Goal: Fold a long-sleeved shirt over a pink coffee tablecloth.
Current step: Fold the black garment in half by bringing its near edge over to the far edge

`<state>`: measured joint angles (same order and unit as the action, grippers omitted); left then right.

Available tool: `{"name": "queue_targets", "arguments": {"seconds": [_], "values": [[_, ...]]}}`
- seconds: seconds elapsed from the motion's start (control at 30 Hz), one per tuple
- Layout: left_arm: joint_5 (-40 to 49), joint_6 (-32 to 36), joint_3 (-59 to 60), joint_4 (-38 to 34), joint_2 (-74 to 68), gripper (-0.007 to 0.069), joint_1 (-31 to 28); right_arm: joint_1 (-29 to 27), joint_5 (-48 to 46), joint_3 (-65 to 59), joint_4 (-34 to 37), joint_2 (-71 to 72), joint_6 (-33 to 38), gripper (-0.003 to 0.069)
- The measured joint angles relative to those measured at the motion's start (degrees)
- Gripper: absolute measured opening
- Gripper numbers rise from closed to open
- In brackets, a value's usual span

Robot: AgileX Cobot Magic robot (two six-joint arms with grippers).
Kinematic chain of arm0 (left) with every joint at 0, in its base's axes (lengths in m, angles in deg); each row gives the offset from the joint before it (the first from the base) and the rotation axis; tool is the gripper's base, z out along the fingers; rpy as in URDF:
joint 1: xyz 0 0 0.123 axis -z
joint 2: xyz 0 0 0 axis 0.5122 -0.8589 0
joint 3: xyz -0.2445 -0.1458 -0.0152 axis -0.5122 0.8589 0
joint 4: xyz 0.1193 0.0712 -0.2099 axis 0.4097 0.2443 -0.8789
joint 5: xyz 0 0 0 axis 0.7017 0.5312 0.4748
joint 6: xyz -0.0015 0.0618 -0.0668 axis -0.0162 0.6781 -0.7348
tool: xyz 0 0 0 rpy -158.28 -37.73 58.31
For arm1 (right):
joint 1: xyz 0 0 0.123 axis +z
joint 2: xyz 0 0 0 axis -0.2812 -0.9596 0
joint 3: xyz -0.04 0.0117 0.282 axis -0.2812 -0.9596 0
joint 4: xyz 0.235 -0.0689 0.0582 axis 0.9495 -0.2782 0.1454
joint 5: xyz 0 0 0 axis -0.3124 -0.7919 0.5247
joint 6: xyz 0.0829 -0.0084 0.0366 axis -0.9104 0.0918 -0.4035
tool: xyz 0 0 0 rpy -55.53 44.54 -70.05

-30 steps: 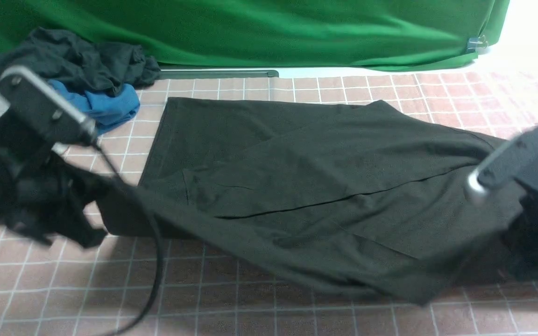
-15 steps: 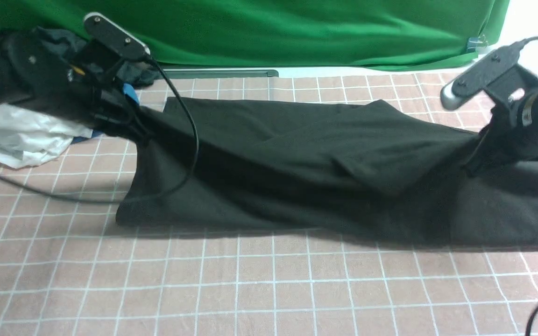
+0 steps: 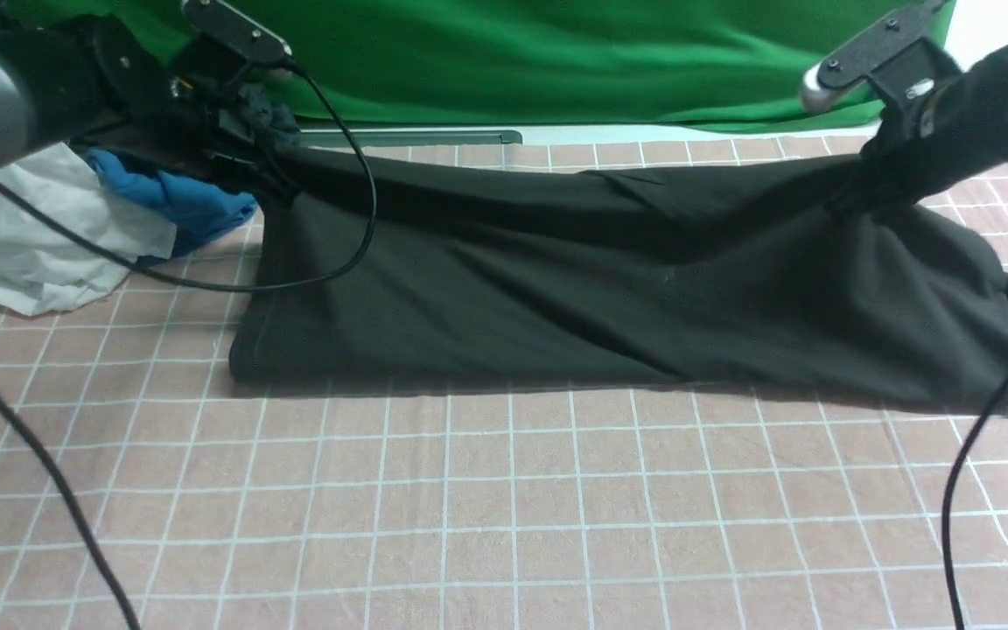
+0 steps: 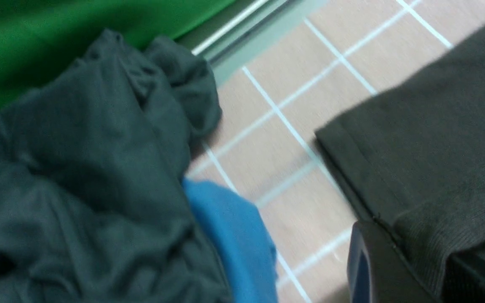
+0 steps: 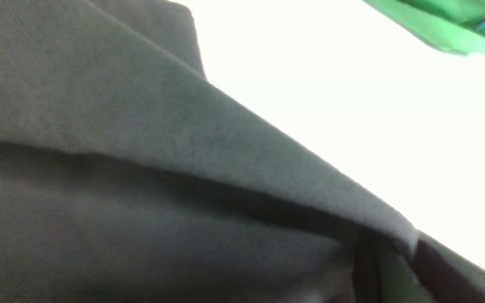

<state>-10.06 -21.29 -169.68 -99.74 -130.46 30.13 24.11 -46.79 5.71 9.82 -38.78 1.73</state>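
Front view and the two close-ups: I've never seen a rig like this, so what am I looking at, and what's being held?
You are seeing a robot with two arms. The front view looks out from between them; each close-up comes from a camera on one arm's wrist.

The left gripper and the right gripper are both shut on the black shirt, pulling its cloth up between them. Beneath is the pink tablecloth with its white grid. By the left arm lies a heap: a white garment, a blue one and a dark one. Behind hangs a green cloth.
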Motion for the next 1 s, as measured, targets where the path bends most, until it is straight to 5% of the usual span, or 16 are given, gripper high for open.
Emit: {"name": "queue_targets", "arguments": {"seconds": [0.3,0.47,0.6,0.7,0.83,0.9,1.0], "values": [[-5.21,-0.18,-2.29,0.41,-4.64,0.0043,0.00,-1.23,1.04,2.95,0.05,-5.25,0.11,0.0063],[-8.18,-0.18,-2.29,0.65,-6.00,0.0110,0.00,-1.55,0.97,2.99,-0.23,-5.25,-0.54,0.0309],[-9.23,-0.49,-2.29,0.09,-6.18,0.0277,-0.07,-1.32,-1.45,2.99,0.79,-2.76,-3.77,0.0424],[-8.13,-3.69,-2.40,-1.14,-5.87,0.0414,-0.12,-0.21,-3.57,3.06,6.11,0.43,-3.31,0.0374],[-3.43,-7.33,-2.40,-4.21,-2.20,0.0514,-0.12,2.93,-6.95,3.47,21.16,2.04,4.93,0.0138],[-1.35,-7.76,-2.40,-6.35,0.45,0.0484,-0.06,4.21,-7.91,3.47,26.72,0.78,8.43,0.0064],[2.64,-8.21,-2.46,-8.97,5.45,0.0332,0.68,5.09,-6.86,3.47,32.45,-2.63,12.04,0.0031]]}}
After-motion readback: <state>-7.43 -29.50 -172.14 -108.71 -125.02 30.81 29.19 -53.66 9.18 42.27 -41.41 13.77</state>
